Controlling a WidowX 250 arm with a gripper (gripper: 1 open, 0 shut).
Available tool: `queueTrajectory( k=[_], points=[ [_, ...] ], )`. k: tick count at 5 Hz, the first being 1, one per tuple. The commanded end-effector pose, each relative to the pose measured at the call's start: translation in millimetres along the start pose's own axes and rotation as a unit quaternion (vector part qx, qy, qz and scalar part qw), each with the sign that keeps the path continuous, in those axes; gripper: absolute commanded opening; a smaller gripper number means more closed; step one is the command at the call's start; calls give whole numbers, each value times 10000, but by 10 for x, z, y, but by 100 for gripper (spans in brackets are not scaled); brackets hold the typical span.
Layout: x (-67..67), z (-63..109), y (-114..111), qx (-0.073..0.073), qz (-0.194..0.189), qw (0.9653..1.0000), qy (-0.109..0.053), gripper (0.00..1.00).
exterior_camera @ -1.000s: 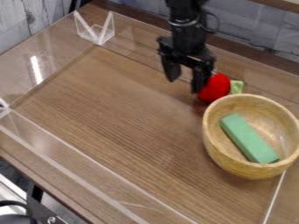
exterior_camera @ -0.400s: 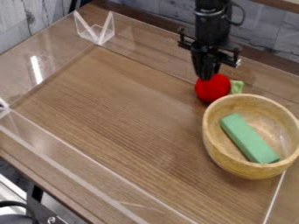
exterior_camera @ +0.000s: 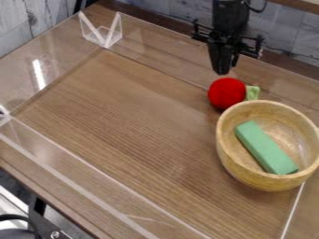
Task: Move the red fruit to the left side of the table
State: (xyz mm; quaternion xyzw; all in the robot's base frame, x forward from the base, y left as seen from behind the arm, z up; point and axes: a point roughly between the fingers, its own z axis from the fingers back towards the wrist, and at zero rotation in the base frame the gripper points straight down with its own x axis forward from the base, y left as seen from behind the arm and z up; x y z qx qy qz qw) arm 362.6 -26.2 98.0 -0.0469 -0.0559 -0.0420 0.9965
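Holding a green block point(exterior_camera: 267, 147), the wooden bowl point(exterior_camera: 227, 140) beside the red fruit point(exterior_camera: 227, 91), gripper point(exterior_camera: 225, 68) above it, fingers nearly together, holding nothing.

So the fruit point(exterior_camera: 226, 91) sits on the surface point(exterior_camera: 112, 121) toward the right, just behind the bowl point(exterior_camera: 267, 145) at its left rim. 1 block point(exterior_camera: 266, 147) lies inside the bowl. The end effector point(exterior_camera: 223, 63) hangs above and a bit behind the fruit, apart from it. The surface's left half sits between low walls point(exterior_camera: 37, 65).
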Motion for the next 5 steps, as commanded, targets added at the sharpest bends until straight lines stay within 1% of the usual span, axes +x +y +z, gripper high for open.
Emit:
queueTrajectory(
  k=[1, 3, 4, 5],
  points=[
    [3, 102, -93, 58, 123, 9996, -257, 100],
    [-18, -244, -92, 105, 102, 9999, -38, 100],
    [-30, -243, -66, 81, -148, 9999, -10, 0],
    [-41, -191, -40, 32, -399, 9992, -11, 0]
  ],
)
